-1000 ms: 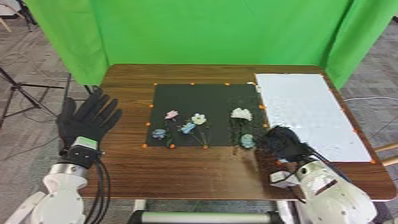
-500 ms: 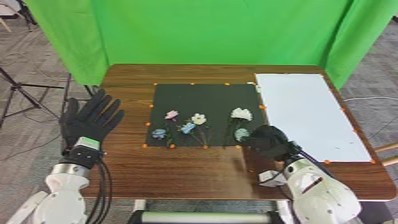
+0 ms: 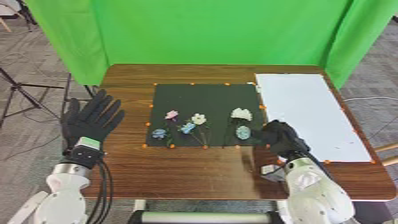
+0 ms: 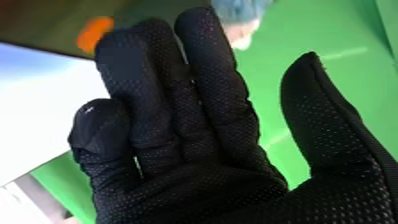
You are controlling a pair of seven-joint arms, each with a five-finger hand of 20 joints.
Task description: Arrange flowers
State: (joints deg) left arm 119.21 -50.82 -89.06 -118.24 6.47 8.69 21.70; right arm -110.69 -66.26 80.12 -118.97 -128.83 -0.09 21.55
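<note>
You have the right hand (image 3: 282, 139) at the right edge of the black mat (image 3: 206, 96), its fingers slightly bent and close together and its thumb well apart from them, so it is open. The flower nearest it is the pale blue-green one (image 3: 242, 132), on the mat just to the left of your right hand; whether the two touch, you cannot tell from here. Right beyond that flower, farther from you, lies the large white flower (image 3: 242, 114), also left of the hand and near it. The other four lie farther off, on the left half of the mat: the small white flower (image 3: 199, 119), the light blue flower (image 3: 187, 128) beside it, the pink flower (image 3: 171, 114) to the left and farther from you, and the darker blue flower (image 3: 159, 133) at the mat's near left part. Thin stems run from several of the blooms toward your side of the table (image 3: 191, 172). In the right wrist view, a pale blue bloom (image 4: 238, 10) sits past the fingertips. Your left hand (image 3: 87, 120) is at the table's left side, fingers straight and spread, well apart from all the flowers. To the right of the mat lies a white sheet (image 3: 311, 112), and a green cloth (image 3: 204, 32) hangs behind the table.
</note>
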